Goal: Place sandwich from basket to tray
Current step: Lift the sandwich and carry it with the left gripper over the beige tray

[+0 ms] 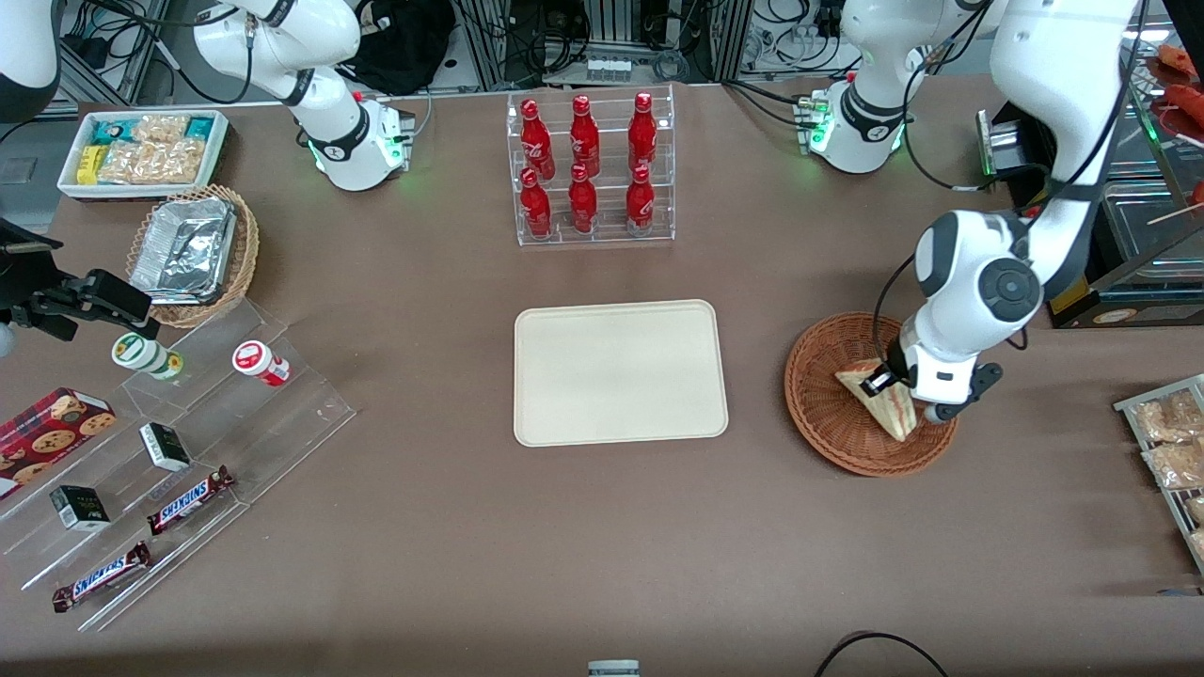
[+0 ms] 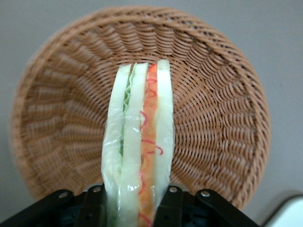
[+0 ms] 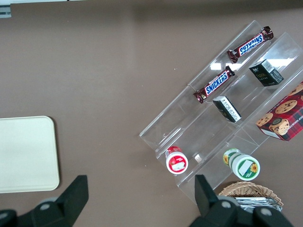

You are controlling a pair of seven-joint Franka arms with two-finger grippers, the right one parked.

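The sandwich (image 1: 882,399) is a plastic-wrapped wedge of white bread with green and red filling; it shows on its cut edge in the left wrist view (image 2: 139,142). It stands in the reddish-brown woven basket (image 1: 828,414), whose weave shows around it in the left wrist view (image 2: 218,118). My left gripper (image 1: 908,395) is over the basket and shut on the sandwich, one black finger (image 2: 173,208) pressed against each bread face. The cream tray (image 1: 619,371) lies bare mid-table, beside the basket toward the parked arm's end; it also shows in the right wrist view (image 3: 26,153).
A clear rack of red bottles (image 1: 591,169) stands farther from the front camera than the tray. A clear stepped shelf (image 1: 169,442) with candy bars and a tan basket of foil containers (image 1: 193,254) lie toward the parked arm's end. A rack of packets (image 1: 1171,442) is near the basket.
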